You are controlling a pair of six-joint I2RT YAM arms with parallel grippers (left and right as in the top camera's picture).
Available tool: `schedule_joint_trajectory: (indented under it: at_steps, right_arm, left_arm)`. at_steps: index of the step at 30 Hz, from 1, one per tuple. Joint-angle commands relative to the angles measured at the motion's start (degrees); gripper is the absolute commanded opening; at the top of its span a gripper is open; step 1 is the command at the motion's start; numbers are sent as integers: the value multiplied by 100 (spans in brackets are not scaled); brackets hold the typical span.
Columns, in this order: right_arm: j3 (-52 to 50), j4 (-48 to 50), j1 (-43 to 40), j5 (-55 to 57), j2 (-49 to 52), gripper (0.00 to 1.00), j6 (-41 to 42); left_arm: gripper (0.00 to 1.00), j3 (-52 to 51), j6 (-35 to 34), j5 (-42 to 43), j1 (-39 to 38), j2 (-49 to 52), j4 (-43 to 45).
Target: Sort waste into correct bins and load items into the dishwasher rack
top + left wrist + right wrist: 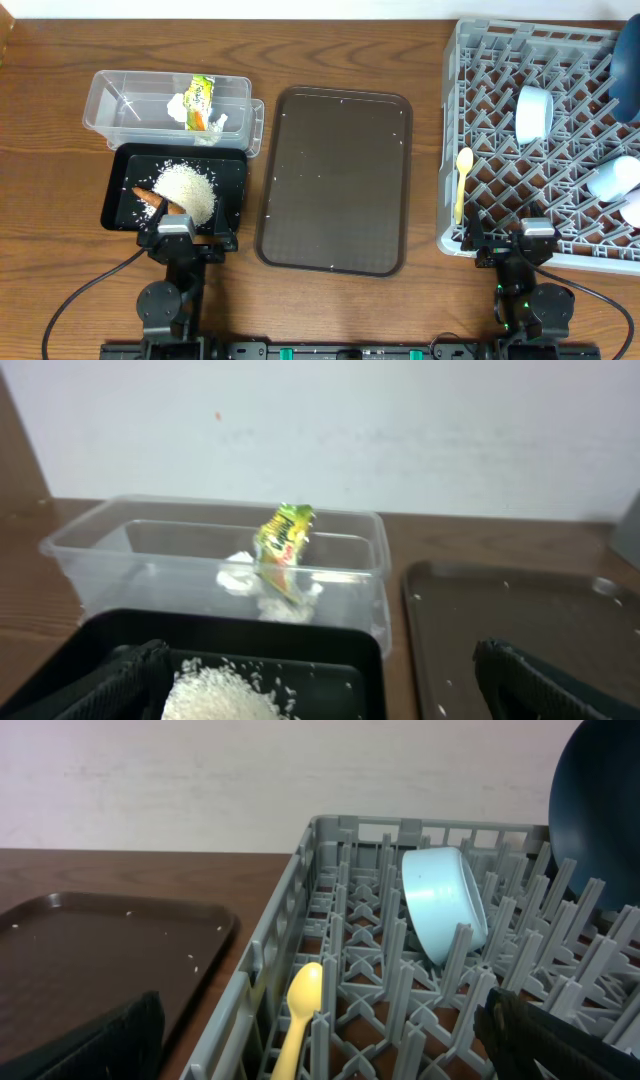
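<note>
The pale yellow spoon lies along the left edge of the grey dishwasher rack. Its long axis runs from the near side to the far side, with the bowl end farther away. The white bowl with light-blue outside stands on edge among the pegs, and the large dark blue bowl is in the far right corner.

The wrapper leans upright in the clear tub beside the tissue. The rice and the carrot piece are in the black tray.

We see both the left gripper and the right gripper spread wide, holding nothing. Both arms sit folded at the near table edge, pointing away from it. The left is at the black tray's near rim and the right at the rack's.
</note>
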Motion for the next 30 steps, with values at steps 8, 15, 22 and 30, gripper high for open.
schedule_joint_trajectory:
  at_steps: [8,15,22,30]
  right_arm:
    - [-9,-22,-35,-26,-37,99,-31]
    - [-9,-22,-35,-26,-37,99,-31]
    - [-9,-22,-35,-24,-37,99,-31]
    - [-9,-22,-35,-26,-37,99,-31]
  left_arm:
    - [97,-256,120,-715,111,-146,-208]
    - [97,-254,55,-603,109,-144,-549]
    - [97,-254,55,-603,111,-131,-549]
    - [98,-254,55,-603,111,-131,-549]
